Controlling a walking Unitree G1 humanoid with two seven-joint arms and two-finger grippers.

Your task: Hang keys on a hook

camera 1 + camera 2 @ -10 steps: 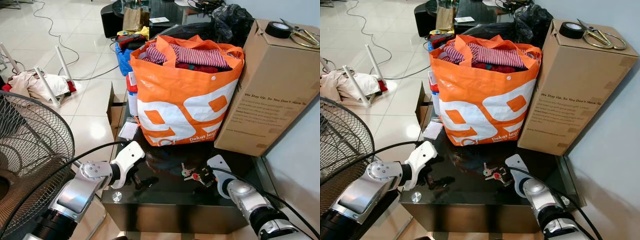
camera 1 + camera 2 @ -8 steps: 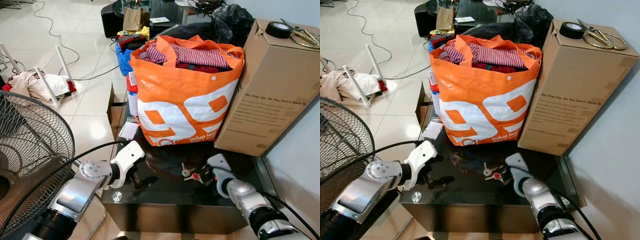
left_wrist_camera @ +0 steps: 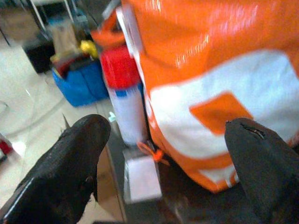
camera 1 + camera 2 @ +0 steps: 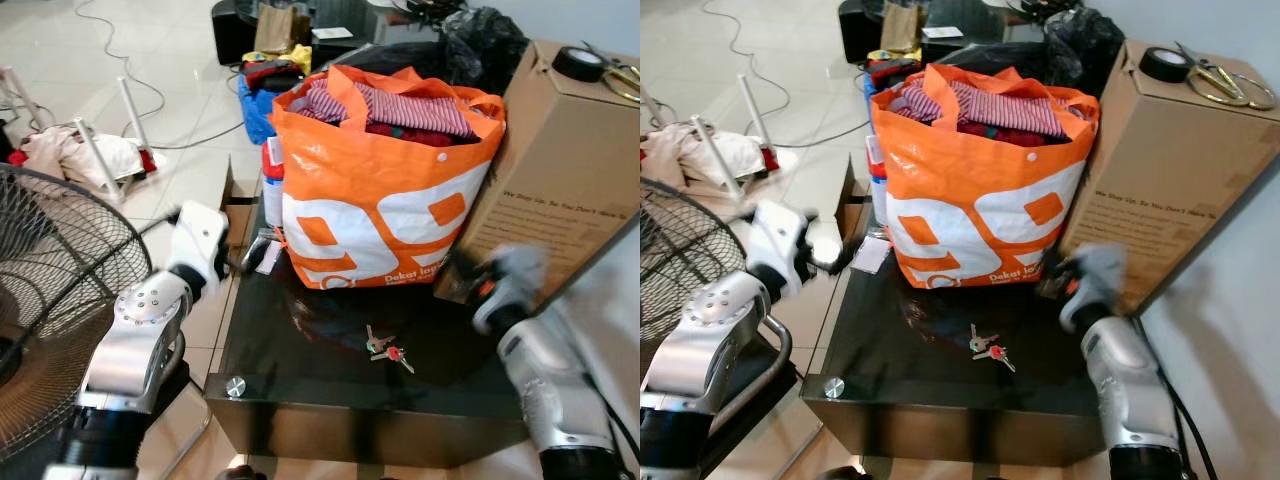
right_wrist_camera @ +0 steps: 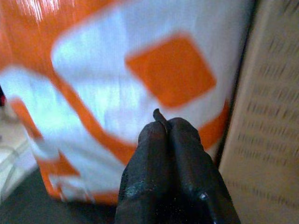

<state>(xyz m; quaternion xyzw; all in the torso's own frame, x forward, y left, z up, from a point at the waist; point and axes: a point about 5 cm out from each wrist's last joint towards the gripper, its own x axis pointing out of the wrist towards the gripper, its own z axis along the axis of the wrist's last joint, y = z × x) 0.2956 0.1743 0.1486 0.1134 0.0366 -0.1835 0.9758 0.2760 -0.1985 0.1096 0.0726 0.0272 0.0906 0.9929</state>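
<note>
A small bunch of keys (image 4: 385, 347) with a red tag lies flat on the black glass table (image 4: 300, 385), in front of the orange bag. Nothing touches the keys. My right gripper (image 4: 458, 268) is raised and blurred, above and to the right of the keys, between the bag and the cardboard box. In the right wrist view the right gripper (image 5: 164, 126) is shut with nothing in it. My left gripper (image 4: 252, 250) hovers at the table's left edge beside the bag. In the left wrist view its fingers (image 3: 84, 149) stand wide open around empty air.
A full orange shopping bag (image 4: 380, 190) stands at the back of the table, a tall cardboard box (image 4: 545, 180) to its right with tape and scissors on top. A red-capped spray can (image 3: 124, 105) stands by the bag's left corner. A standing fan (image 4: 50, 290) is close on the left.
Both arms have lifted off the table. The right gripper has pulled up and away from the keys, which stay on the glass. The left gripper has risen toward the bag's left side.
</note>
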